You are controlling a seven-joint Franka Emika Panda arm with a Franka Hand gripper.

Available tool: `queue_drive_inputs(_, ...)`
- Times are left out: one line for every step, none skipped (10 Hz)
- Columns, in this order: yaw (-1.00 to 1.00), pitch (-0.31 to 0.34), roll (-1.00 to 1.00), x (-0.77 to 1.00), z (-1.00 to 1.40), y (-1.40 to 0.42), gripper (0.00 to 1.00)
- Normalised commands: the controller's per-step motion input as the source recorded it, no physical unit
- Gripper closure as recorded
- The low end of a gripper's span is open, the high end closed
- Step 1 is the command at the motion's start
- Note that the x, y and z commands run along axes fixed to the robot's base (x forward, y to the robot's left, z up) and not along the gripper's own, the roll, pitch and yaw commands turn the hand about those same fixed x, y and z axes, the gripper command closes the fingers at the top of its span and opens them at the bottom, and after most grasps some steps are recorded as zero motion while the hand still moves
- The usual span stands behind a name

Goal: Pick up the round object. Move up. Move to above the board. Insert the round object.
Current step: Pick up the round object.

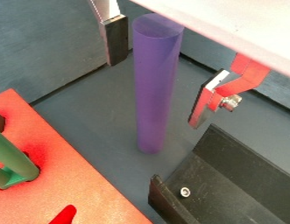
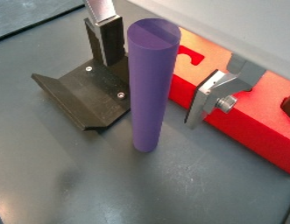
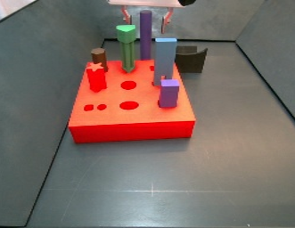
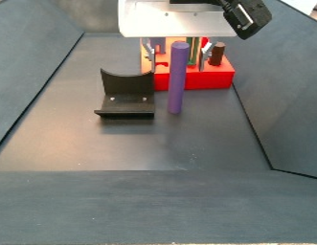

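The round object, a tall slim purple cylinder (image 1: 157, 83), stands upright on the dark floor beside the board; it shows in both wrist views (image 2: 151, 83) and both side views (image 3: 146, 31) (image 4: 179, 77). My gripper (image 1: 167, 66) is open and low around its upper part. One finger (image 1: 116, 39) stands on one side and the other finger (image 1: 215, 94) on the opposite side, both with a gap to the cylinder. The board (image 3: 132, 116) is a flat red block with shaped holes, right next to the cylinder (image 2: 246, 131).
The dark fixture (image 2: 82, 96) stands on the floor close to the cylinder, also in a side view (image 4: 124, 93). On the board stand a green peg (image 3: 127, 46), a light-blue peg (image 3: 165, 58), a short purple block (image 3: 170, 93) and a red peg (image 3: 96, 78).
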Motion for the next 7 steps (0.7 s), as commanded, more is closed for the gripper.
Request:
queue_drive_inputs(0.0,0.0,0.0,0.0,0.0,0.0,1.0)
queue_drive_inputs(0.0,0.0,0.0,0.0,0.0,0.0,1.0)
queue_drive_inputs(0.0,0.0,0.0,0.0,0.0,0.0,1.0)
queue_drive_inputs(0.0,0.0,0.0,0.0,0.0,0.0,1.0)
queue_drive_inputs(0.0,0.0,0.0,0.0,0.0,0.0,1.0)
queue_drive_inputs(0.0,0.0,0.0,0.0,0.0,0.0,1.0)
queue_drive_inputs(0.0,0.0,0.0,0.0,0.0,0.0,1.0)
